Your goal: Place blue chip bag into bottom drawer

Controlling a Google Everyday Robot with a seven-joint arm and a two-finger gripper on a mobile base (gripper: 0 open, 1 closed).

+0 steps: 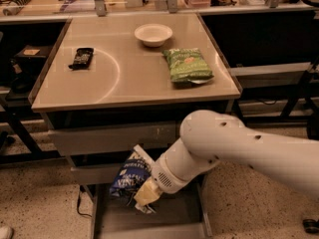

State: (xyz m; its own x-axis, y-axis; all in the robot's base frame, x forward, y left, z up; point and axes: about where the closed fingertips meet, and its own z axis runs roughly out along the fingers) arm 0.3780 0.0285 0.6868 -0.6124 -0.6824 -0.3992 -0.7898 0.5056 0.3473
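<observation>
One arm (249, 151) reaches down in front of the bench (129, 83), its pincer (146, 195) closed on the lower right part of the blue chip bag (128, 179). The bag hangs tilted, white lettering band uppermost, just in front of the two upper drawer fronts (109, 139) and over the left half of the bottom drawer (177, 214), which stands pulled out. Whether the bag's lower corner already touches the drawer floor cannot be told.

On the bench top, well apart from the action: a green chip bag (187, 64), a white bowl (153, 34) and a small black packet (82, 57).

Handling note. The bag is judged light, soft and air-filled, with a slick, crinkly film. It should give under pressure rather than resist, and its contents are likely brittle. A firm squeeze across the puffed middle risks crushing the chips or letting the film slide. A hold on or beside the flat sealed end should be steadier. The present grip sits near one end, so the free end points up and may swing. The step in hand appears to be lowering. Release should be safest once the bag lies low inside the side walls, since a light bag dropped from height could catch on a wall.
</observation>
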